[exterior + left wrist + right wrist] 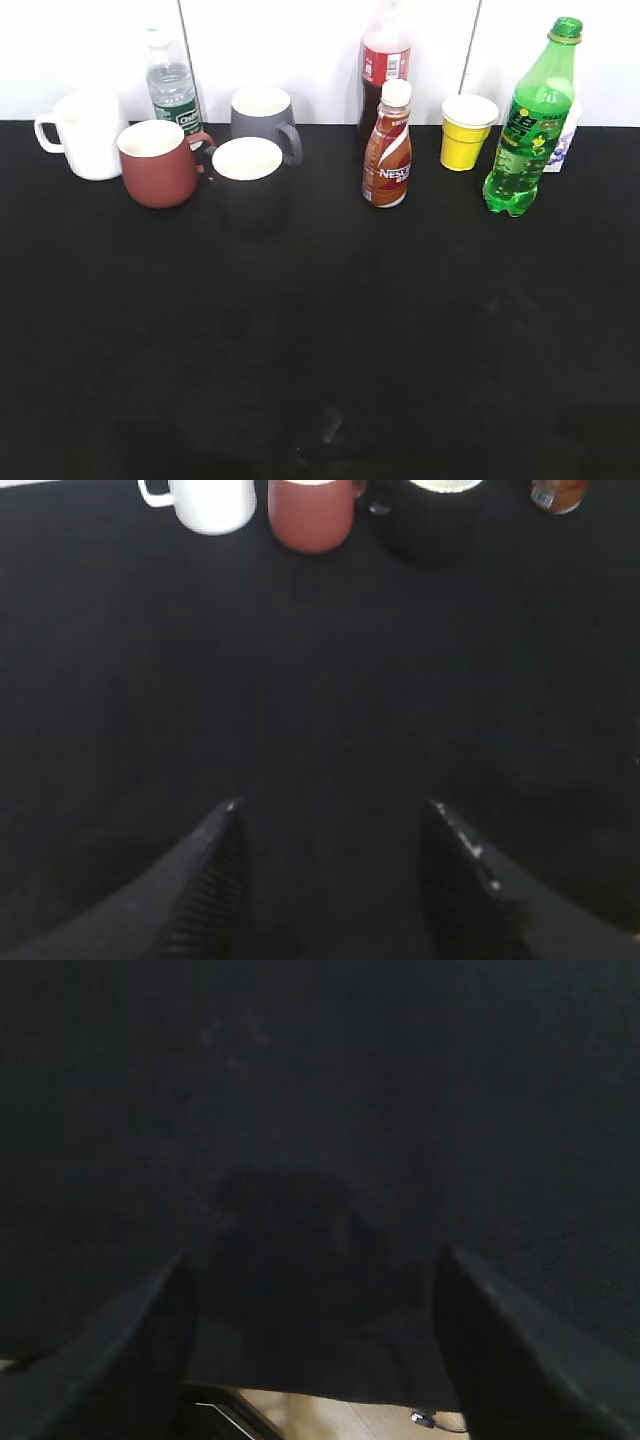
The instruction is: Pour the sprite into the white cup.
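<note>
White cup (208,502) cropped at top edge.

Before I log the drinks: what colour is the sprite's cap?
Green, like the sprite bottle itself; the exterior view shows it best.

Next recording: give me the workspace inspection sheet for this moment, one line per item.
Surface: black table, bare in its front half; all items stand along the back edge.
Job's things: sprite upright, capped, far right; white cup upright, far left, handle to the left.
Clutter: red mug, black mug, grey mug, water bottle, cola bottle, Nescafe bottle, yellow cup, and a white patterned thing behind the sprite, mostly hidden.
Grippers: left gripper open, empty, over bare table; right gripper open, empty, near the table's front edge.
Cables: a small dark piece on the floor, right wrist view; unclear.
Surroundings: white panelled wall behind.
</note>
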Controlling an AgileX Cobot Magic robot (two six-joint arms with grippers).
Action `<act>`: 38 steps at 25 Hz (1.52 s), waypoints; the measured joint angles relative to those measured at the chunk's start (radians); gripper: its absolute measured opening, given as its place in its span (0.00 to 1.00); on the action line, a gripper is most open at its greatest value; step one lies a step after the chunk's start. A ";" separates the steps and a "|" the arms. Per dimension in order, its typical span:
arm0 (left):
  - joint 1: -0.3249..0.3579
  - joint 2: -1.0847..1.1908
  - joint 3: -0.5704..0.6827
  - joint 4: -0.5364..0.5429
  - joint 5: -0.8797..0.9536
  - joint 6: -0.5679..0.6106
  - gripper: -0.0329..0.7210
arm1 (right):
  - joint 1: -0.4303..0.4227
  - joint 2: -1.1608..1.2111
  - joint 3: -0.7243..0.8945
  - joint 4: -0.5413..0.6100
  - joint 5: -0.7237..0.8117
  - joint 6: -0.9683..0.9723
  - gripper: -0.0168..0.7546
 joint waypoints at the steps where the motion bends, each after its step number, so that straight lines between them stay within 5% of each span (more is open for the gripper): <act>1: 0.000 0.000 0.005 0.004 -0.018 0.000 0.61 | 0.000 0.000 0.000 0.000 -0.001 0.000 0.73; 13: 0.000 0.002 0.047 0.003 -0.107 0.006 0.60 | 0.000 -0.011 0.000 0.001 -0.002 0.001 0.72; 19: 0.219 -0.050 0.047 0.006 -0.107 0.006 0.59 | -0.197 -0.224 0.000 0.004 -0.003 0.000 0.72; 38: 0.224 -0.090 0.047 0.007 -0.107 0.006 0.36 | -0.197 -0.241 0.002 0.008 -0.003 0.001 0.70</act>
